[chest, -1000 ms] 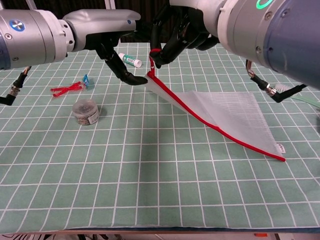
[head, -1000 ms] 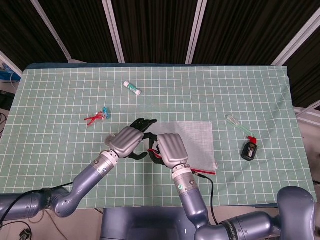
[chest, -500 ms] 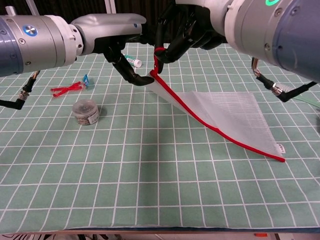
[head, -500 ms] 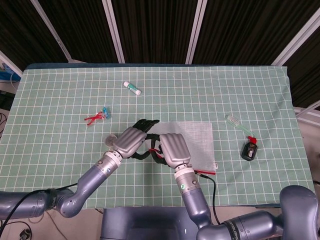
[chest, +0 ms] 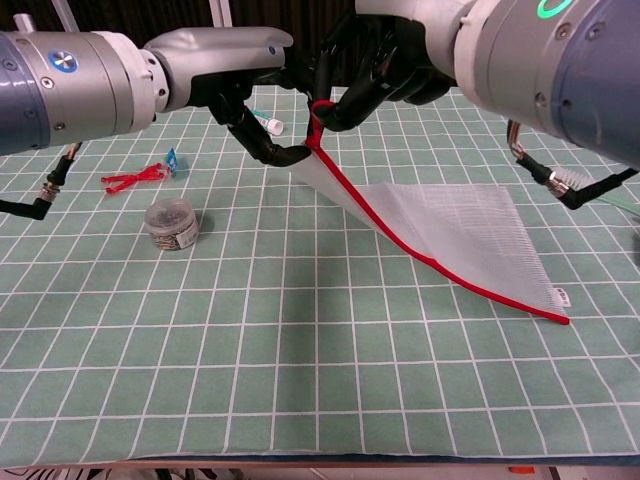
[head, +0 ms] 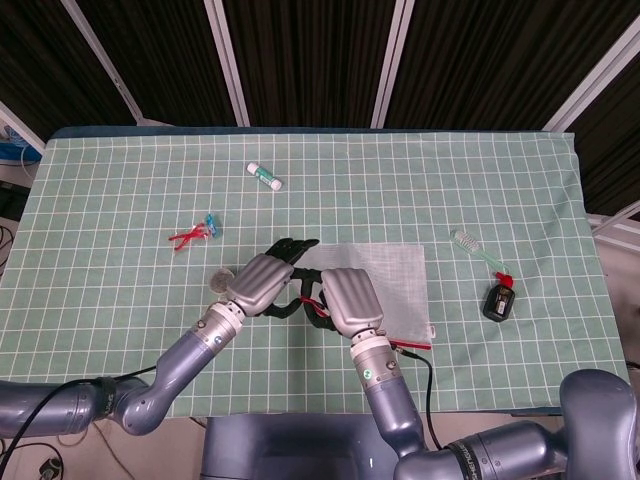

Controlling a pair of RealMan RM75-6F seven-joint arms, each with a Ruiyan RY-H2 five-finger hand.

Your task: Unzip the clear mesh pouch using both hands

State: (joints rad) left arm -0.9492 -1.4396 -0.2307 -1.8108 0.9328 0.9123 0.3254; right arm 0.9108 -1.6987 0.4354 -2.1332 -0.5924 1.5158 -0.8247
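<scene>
Chest view: one pouch (chest: 450, 235), two hands.

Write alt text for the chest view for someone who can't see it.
Two robot hands meet at the raised corner of a clear mesh pouch with a red zipper edge: the right hand pinches the corner up, and the left hand has its fingers against it. A small round tin sits nearby on the green checked tablecloth.

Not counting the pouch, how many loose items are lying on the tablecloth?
5. A white tube at the back, a red-and-blue clip on the left, a small round jar beside the left hand, and a toothbrush and a black-and-red device on the right. The hands may hide others.
</scene>
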